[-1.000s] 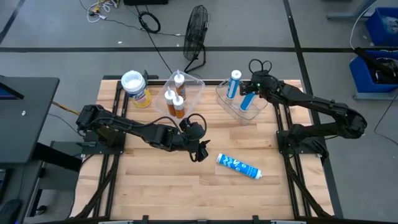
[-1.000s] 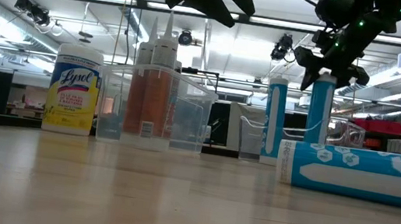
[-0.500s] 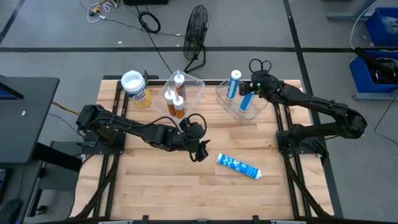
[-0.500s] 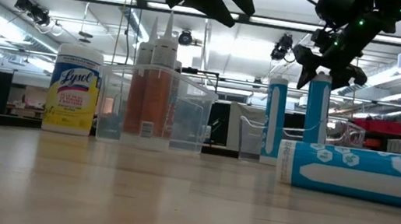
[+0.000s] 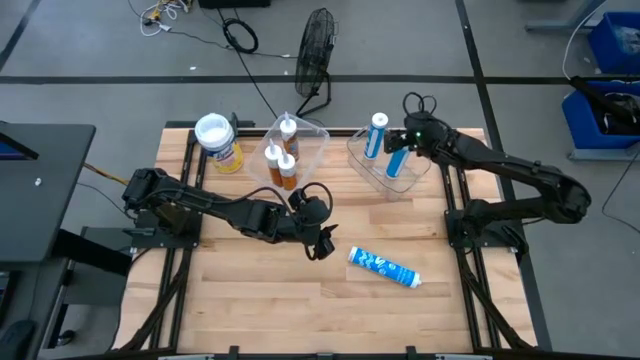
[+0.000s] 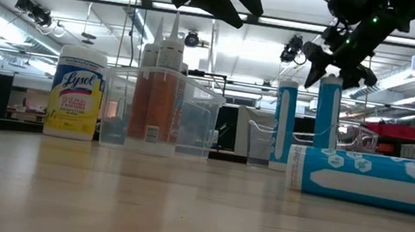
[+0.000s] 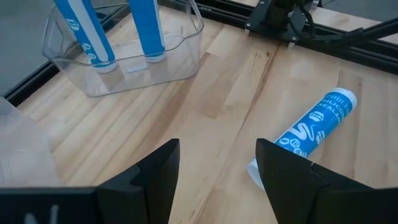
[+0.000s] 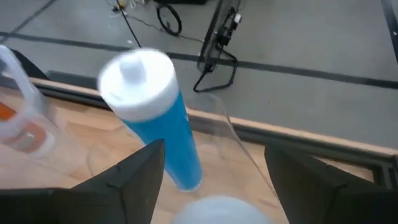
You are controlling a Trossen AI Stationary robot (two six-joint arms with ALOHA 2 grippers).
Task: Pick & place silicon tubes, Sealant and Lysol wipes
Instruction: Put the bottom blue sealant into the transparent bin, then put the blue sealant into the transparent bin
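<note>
Two blue sealant tubes stand upright in a clear bin (image 5: pixel 412 178) at the far right. My right gripper (image 5: pixel 401 143) is open just above one of them (image 6: pixel 326 116), its fingers either side of the white cap (image 8: pixel 221 211) without touching it. The other tube (image 8: pixel 155 118) stands beside it. A third blue tube (image 5: pixel 383 267) lies on its side on the table. My left gripper (image 5: pixel 322 243) hangs open over mid-table, just left of that tube (image 7: pixel 311 134). The yellow Lysol wipes (image 5: pixel 218 143) stand at the far left. Orange-brown silicon tubes (image 5: pixel 283 160) stand in a second clear bin.
The bin of orange-brown tubes (image 6: pixel 162 105) stands between the wipes and the blue-tube bin along the far edge. A fan (image 5: pixel 316 50) stands on the floor beyond the table. Bare wood stretches across the near half of the table.
My right gripper has opened and let go of the blue tube's top, drawing slightly up from it. The tube stays upright in the clear bin.
</note>
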